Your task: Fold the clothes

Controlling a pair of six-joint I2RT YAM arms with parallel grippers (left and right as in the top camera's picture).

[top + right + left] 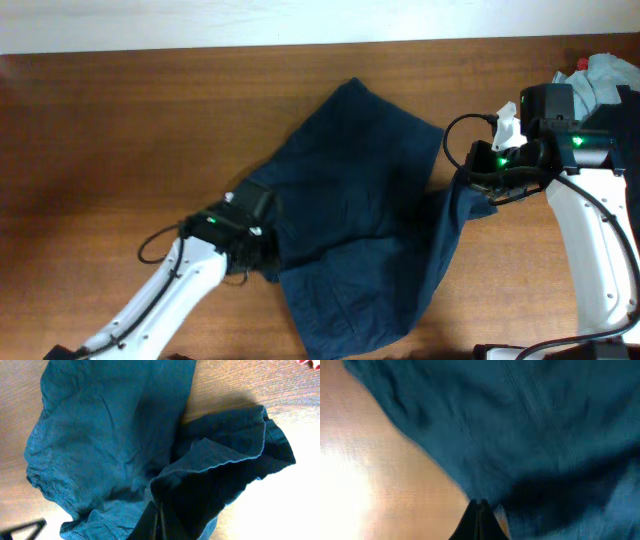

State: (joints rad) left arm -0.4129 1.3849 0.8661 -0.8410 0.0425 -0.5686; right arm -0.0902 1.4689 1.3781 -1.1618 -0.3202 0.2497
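the navy shorts (pixel 350 200) lie spread across the middle of the wooden table (pixel 120 120), one wide leg reaching toward the far edge and the other toward the near edge. the left gripper (pixel 258 238) sits at the shorts' left border. in its blurred wrist view its fingers (pixel 481 510) are pressed together right at the cloth's edge and seem to pinch it. the right gripper (pixel 478 180) is at the shorts' right side, where a flap of cloth is lifted and bunched. in its wrist view the fingers (pixel 157 517) are closed tight on a dark fold of the shorts, which drapes around them. at the table's far right corner lies a light grey piece (pixel 605 72) with a bit of a red piece (pixel 583 66) just beside it, both apart from the shorts.
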